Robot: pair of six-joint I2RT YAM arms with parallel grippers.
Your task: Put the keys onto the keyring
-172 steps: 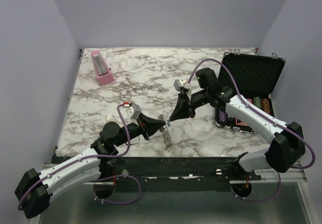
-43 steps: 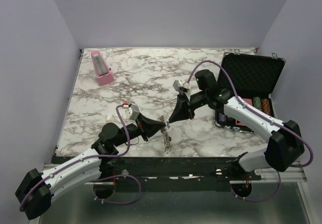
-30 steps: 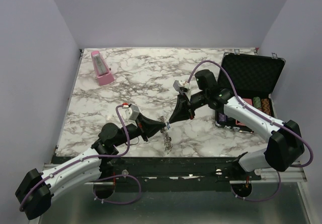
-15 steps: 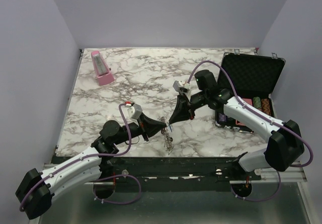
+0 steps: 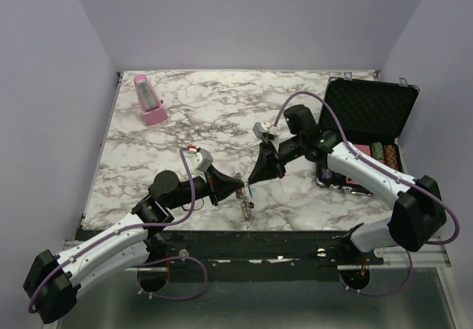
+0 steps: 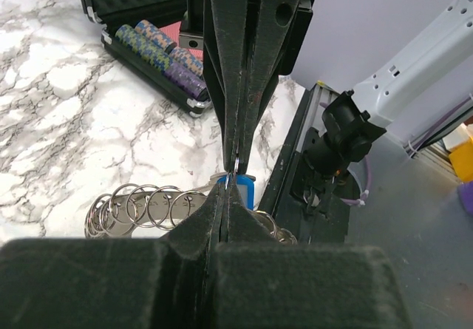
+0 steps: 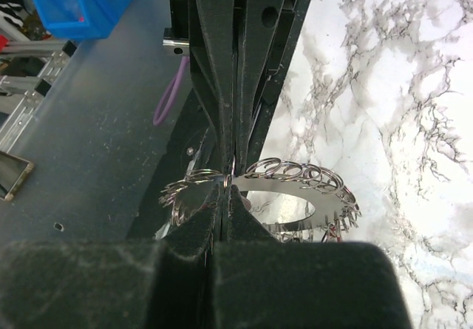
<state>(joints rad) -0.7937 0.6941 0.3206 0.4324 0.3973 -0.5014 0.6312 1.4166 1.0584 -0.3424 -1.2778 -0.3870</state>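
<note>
- While both tips stay nose to nose, the left gripper (image 5: 241, 187) has barely moved since half a second ago, fingers pinched shut on the flat grey toothed metal keyring (image 5: 246, 208).
- Right gripper (image 5: 252, 183) hasn't budged, clamped tight on the tiny blue-headed silver key (image 6: 241, 191).
- Keyring sits just below them, by the white marble table's (image 5: 185, 122) front edge.

The left claw (image 6: 224, 196) fills 6 o'clock, its dark fingers pressed together. The right claw (image 6: 236, 165) reaches in from 12 o'clock, likewise closed, and the two tips nearly touch at centre. A blue-headed key (image 6: 244, 191) sits at that meeting point. The keyring (image 6: 140, 207), hung with small wire loops, spreads toward 8 o'clock above the marble worktop (image 6: 52, 114). A case (image 6: 140, 0) of stacked chips (image 6: 168, 54) lies at 11 o'clock.
</note>
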